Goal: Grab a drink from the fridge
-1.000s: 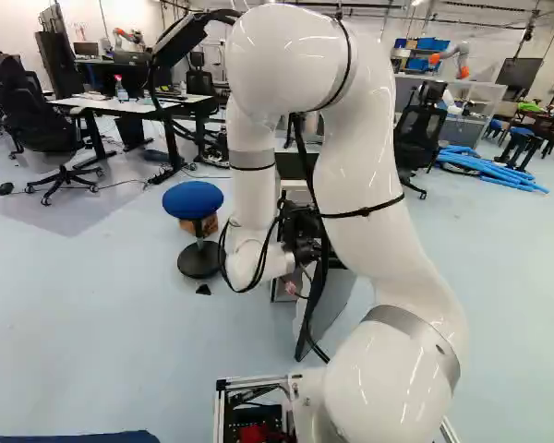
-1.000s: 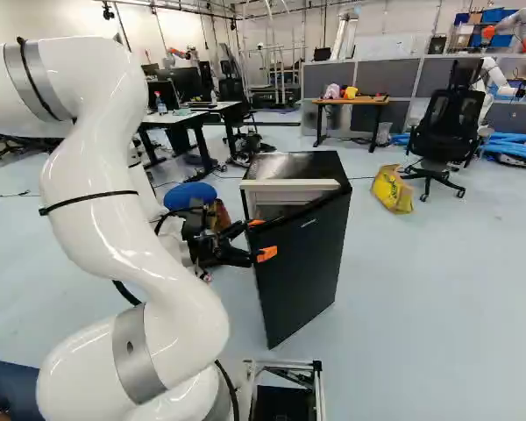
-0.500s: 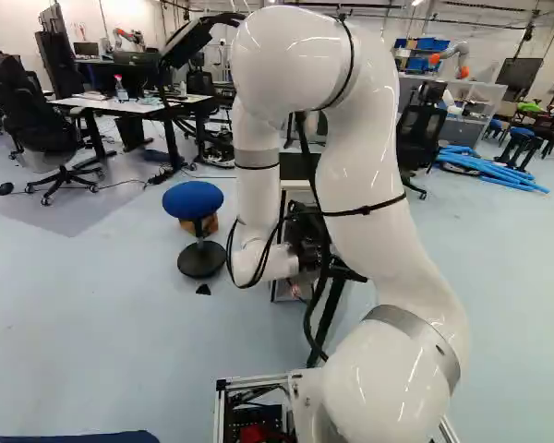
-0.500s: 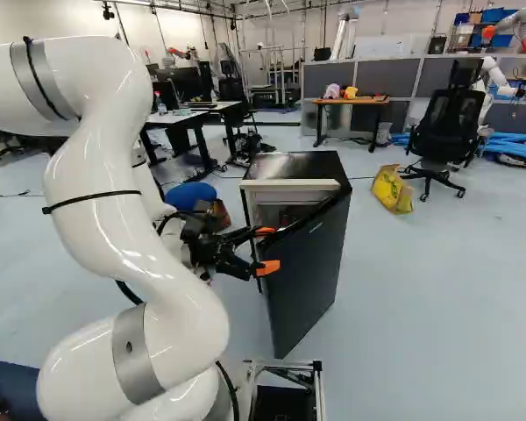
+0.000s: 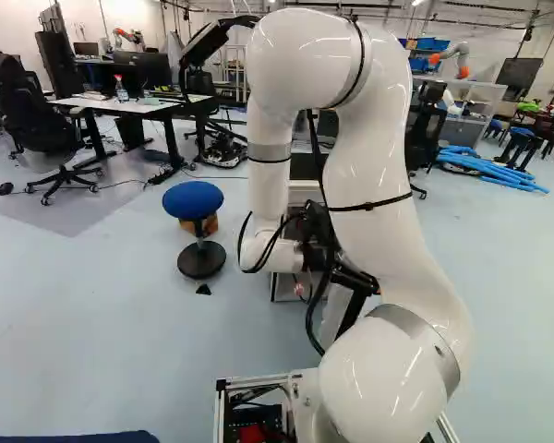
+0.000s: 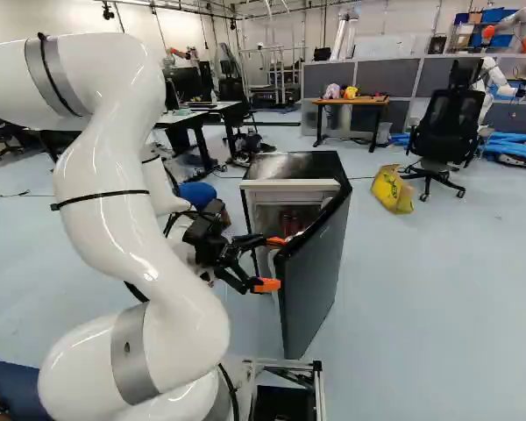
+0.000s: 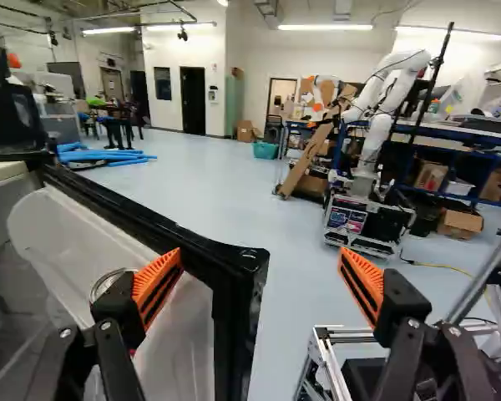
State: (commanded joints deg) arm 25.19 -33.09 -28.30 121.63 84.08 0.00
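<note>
Pale floor (image 6: pixel 438 281) is stretching through the room, and a yellow bag (image 6: pixel 392 189) is lying right of the fridge (image 6: pixel 298 164). Its door (image 6: pixel 316 276) is standing open, and your hand (image 6: pixel 274 262) is spreading its fingers wide at the free edge, gripping nothing. You're seeing reddish shapes (image 6: pixel 291 219) inside the fridge and a round rim (image 7: pixel 107 276) inside the door; which is the drink, you cannot tell.
</note>
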